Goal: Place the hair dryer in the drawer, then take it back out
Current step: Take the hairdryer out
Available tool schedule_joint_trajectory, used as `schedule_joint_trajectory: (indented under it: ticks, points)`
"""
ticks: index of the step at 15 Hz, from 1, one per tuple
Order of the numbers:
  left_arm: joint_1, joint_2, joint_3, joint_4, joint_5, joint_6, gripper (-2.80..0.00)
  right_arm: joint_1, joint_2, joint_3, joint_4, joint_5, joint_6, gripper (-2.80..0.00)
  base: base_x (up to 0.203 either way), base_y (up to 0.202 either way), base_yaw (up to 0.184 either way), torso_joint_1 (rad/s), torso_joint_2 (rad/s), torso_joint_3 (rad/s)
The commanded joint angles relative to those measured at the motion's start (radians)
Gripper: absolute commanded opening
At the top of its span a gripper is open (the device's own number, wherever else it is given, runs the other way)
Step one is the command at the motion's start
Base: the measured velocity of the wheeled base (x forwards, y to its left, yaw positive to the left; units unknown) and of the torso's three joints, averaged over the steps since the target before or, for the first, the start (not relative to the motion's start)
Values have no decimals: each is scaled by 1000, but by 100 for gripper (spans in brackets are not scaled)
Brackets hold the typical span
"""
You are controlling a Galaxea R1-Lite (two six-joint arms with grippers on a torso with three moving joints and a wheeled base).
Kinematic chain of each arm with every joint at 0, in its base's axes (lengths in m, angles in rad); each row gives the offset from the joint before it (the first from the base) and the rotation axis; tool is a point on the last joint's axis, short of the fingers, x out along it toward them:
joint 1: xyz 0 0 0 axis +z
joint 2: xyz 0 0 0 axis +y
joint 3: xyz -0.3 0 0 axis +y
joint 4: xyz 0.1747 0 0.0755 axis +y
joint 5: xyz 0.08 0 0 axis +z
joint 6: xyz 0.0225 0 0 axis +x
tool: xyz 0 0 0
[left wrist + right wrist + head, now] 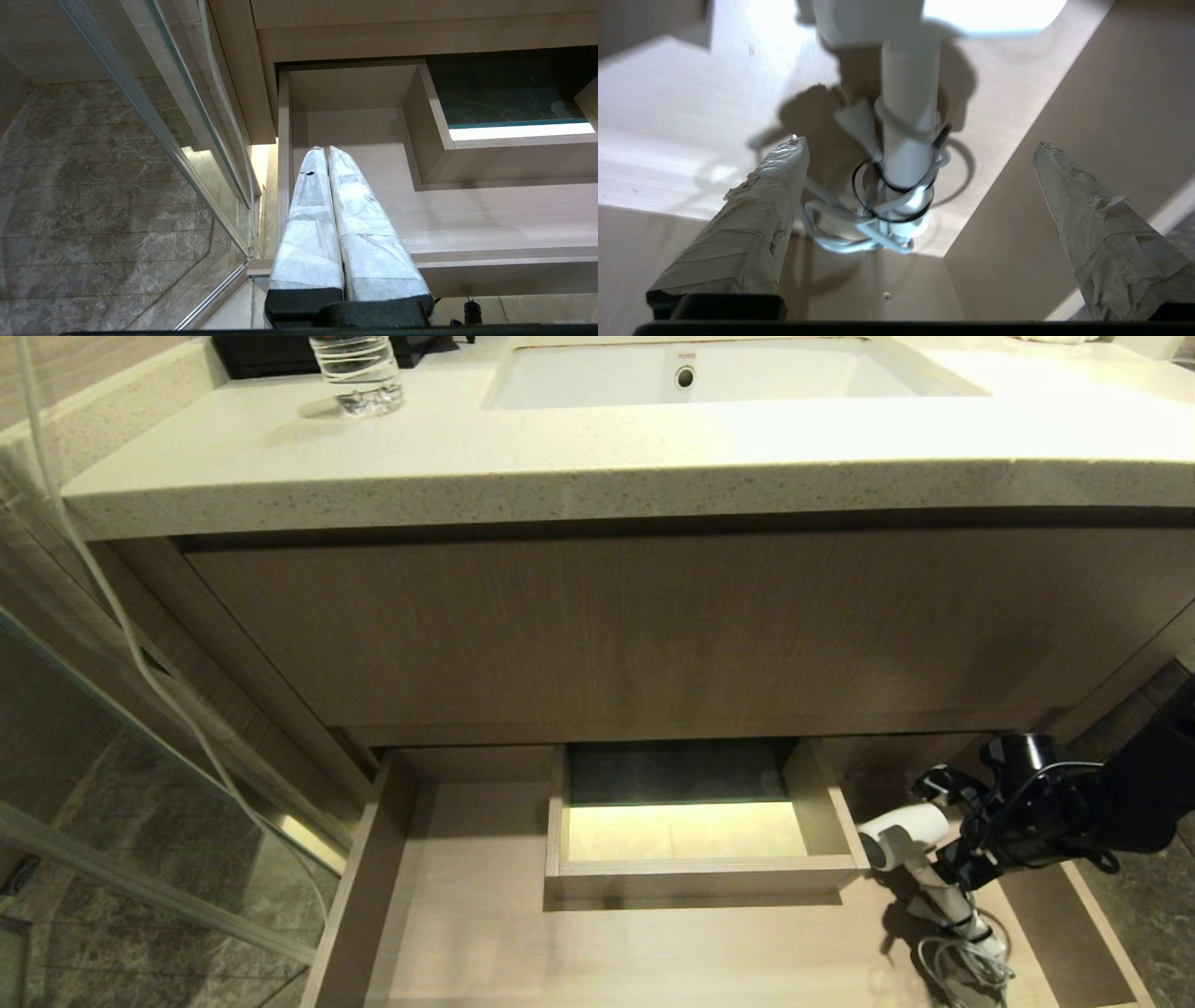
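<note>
The drawer (560,952) stands pulled out under the vanity, its light wood floor showing. The white hair dryer (901,845) lies in its right part, barrel toward the inner box, with the coiled cord (966,957) at the handle's end. My right gripper (948,829) hangs over the handle, open. In the right wrist view its taped fingers (770,210) stand wide on either side of the hair dryer (908,140), touching neither the handle nor the strapped cord (859,224). My left gripper (322,149) is shut and empty near the drawer's (467,210) left front corner.
A U-shaped inner box (700,877) cuts into the drawer's middle. Above are the countertop (560,457), the sink (747,373) and a water bottle (359,373). A glass shower panel (140,803) and a hanging white cable (112,607) are on the left.
</note>
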Motion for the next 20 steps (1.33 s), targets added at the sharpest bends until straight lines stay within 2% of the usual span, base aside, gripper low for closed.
schedule_joint_trajectory:
  ticks: [1,4,8,20]
  points:
    - [0,0,0,0,0,0,-280,0,20,18,6,-6,-5,0,0,0,0,0,0,0]
    - [0,0,0,0,0,0,-280,0,22,52,-10,-11,-8,0,0,0,0,0,0,0]
    - [0,0,0,0,0,0,-280,-2,72,27,-13,-72,-11,0,0,0,0,0,0,0]
    - [0,0,0,0,0,0,-280,-10,192,-57,-63,-74,-9,0,0,0,0,0,0,0]
